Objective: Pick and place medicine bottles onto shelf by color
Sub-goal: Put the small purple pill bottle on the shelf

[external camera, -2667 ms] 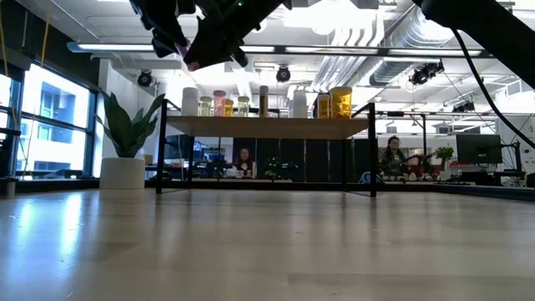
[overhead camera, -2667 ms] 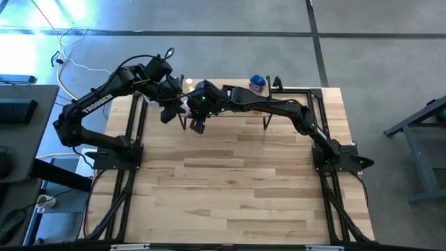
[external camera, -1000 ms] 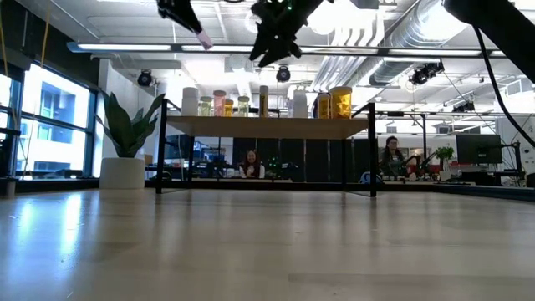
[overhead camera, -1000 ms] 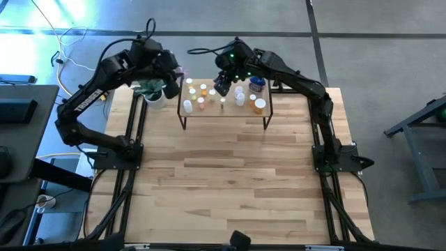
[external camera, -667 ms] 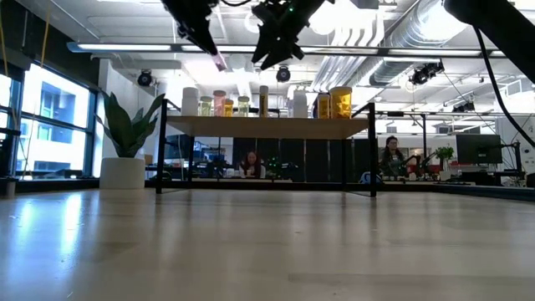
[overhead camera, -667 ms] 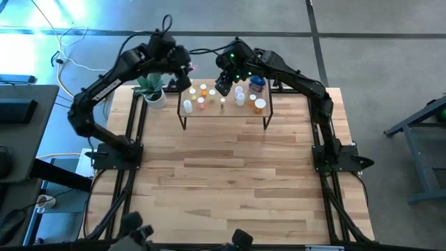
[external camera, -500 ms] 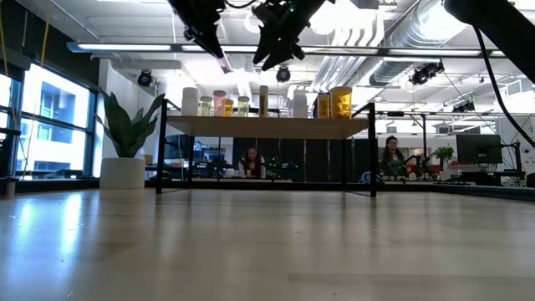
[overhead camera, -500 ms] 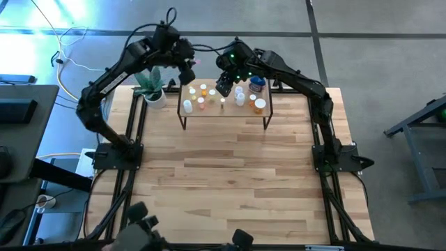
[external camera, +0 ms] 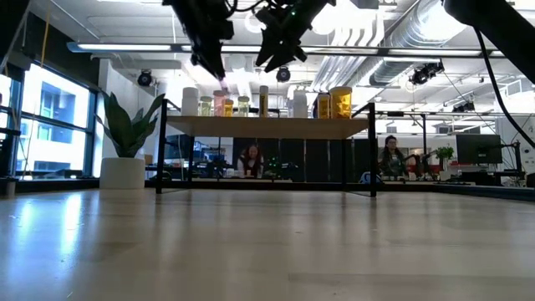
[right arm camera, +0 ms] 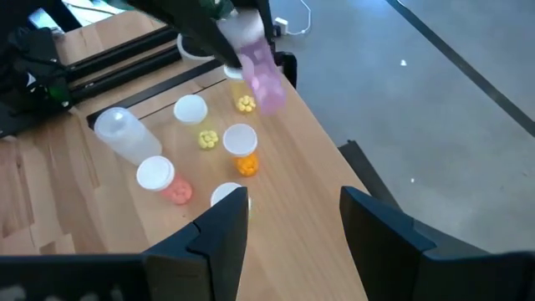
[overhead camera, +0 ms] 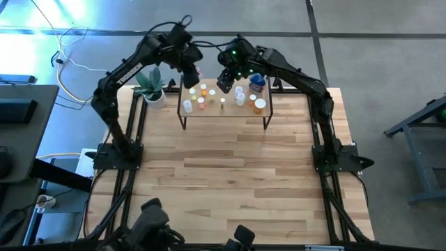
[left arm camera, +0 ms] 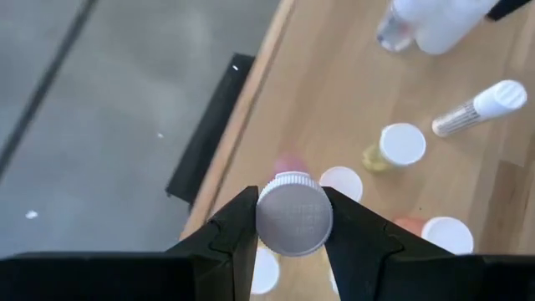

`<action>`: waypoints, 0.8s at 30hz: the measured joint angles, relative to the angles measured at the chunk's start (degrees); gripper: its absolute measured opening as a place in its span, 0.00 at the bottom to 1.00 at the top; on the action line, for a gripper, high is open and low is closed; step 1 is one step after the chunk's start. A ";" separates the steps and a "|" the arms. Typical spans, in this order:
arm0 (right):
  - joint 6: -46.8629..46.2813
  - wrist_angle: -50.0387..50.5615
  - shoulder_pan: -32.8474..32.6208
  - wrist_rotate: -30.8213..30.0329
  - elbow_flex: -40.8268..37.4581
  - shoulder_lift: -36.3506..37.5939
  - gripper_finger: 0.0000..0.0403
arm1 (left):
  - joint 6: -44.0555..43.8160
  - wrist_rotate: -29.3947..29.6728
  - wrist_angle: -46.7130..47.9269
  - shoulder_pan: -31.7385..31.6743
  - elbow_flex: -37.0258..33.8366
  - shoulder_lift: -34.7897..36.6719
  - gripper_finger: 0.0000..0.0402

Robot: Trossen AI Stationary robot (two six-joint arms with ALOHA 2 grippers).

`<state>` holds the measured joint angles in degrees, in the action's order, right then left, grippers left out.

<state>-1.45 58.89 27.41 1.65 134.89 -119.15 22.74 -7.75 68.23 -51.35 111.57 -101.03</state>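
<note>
Your left gripper (left arm camera: pixel 292 219) grips 1 pink bottle (right arm camera: pixel 261 63) (white-capped) above the shelf (overhead camera: pixel 230 111); your right gripper (right arm camera: pixel 288 213) hovers beside it, fingers apart, empty.

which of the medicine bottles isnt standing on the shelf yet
The pink bottle with a white cap, clamped in the left gripper above the shelf; every other bottle stands on the board.

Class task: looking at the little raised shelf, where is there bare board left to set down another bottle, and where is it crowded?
The shelf is bare along its front strip, from the medicine bottles to the front edge. The back half is crowded. The left gripper holds a pink bottle above the back left corner.
</note>
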 joint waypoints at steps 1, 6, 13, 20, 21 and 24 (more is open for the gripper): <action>0.00 -0.01 -0.01 0.01 0.00 0.00 0.45 | -0.02 -0.40 0.26 0.02 0.00 -0.60 0.27; 0.00 -0.01 -0.04 0.02 0.00 0.00 0.45 | -0.04 -0.64 0.49 0.02 0.00 -2.72 0.27; -0.02 -0.01 -0.04 0.02 0.00 0.00 0.45 | 0.37 -0.56 1.47 0.02 0.00 -4.68 0.27; -0.02 -0.01 -0.04 0.02 0.00 0.00 0.45 | 0.39 2.50 1.48 0.00 0.00 -6.17 0.27; -0.02 -0.01 -0.04 0.02 0.00 0.00 0.45 | 0.39 3.25 1.49 0.00 0.00 -6.35 0.27; -0.02 -0.01 -0.04 0.02 0.00 -0.02 0.45 | 0.33 3.91 1.88 0.00 0.00 -6.95 0.27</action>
<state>-1.48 58.87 27.38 1.67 134.89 -119.17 23.07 -3.84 70.11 -51.36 111.57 -107.98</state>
